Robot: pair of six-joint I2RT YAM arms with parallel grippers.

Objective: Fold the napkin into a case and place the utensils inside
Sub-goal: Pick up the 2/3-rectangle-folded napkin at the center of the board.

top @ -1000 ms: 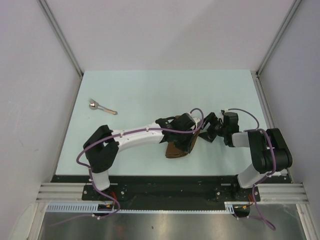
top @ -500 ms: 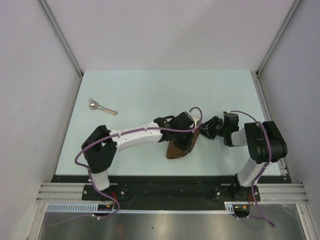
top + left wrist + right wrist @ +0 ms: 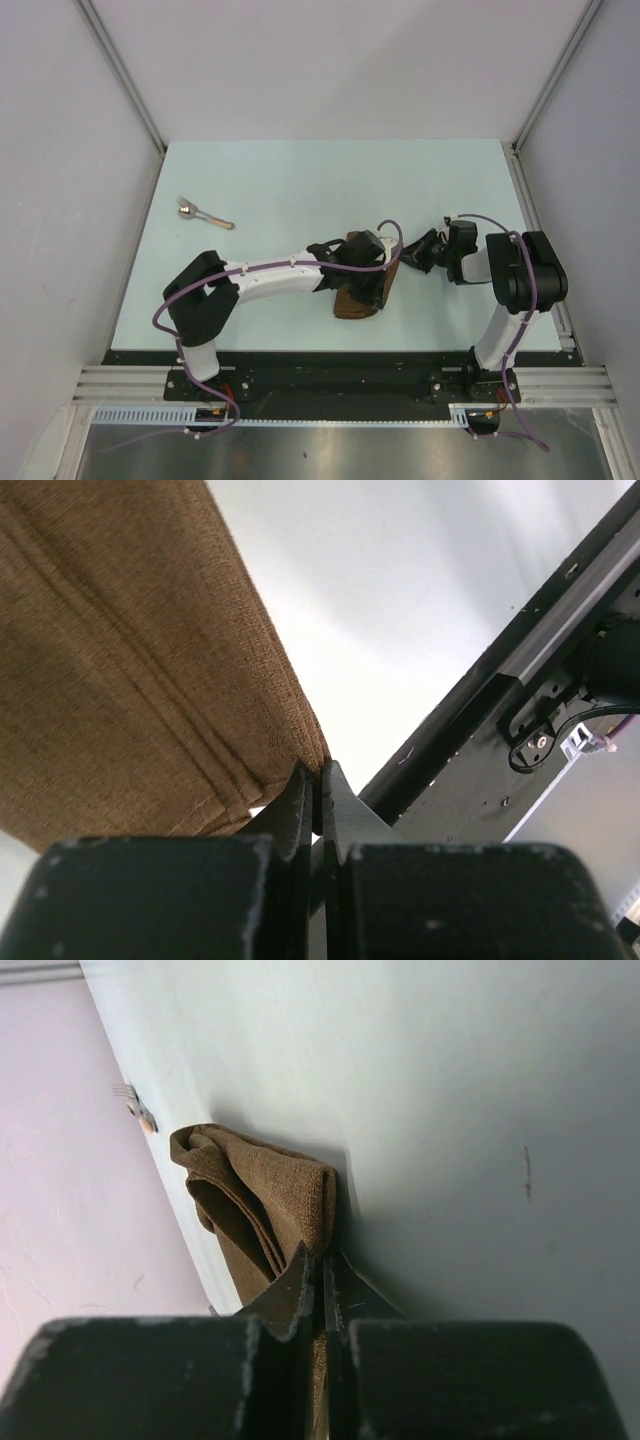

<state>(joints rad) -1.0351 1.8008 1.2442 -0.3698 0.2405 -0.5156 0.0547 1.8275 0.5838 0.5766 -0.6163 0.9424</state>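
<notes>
The job is at the folding step. The napkin (image 3: 352, 302) lies folded in a long strip of soft layers on the worktop (image 3: 300, 180), a little toward 5 o'clock from the middle. It is not a case yet.

The left jaws are squeezed tight on a corner of the napkin, on the side nearest the arms. The right jaws are also pinched shut on the napkin. They hold a folded corner at its 2 o'clock end. So both arms have hold of the cloth, one at each end.

The utensils (image 3: 203, 213) lie well apart from the napkin, out toward 10 o'clock near the left side of the worktop. Nothing is touching them.

I think the next move is for the right jaws to let go and grip again, to straighten the edge of the folded napkin. Both arms should move gently. The cloth is thin and could slip out or crumple. The utensils can only go in when there is an open end to slide them into.
</notes>
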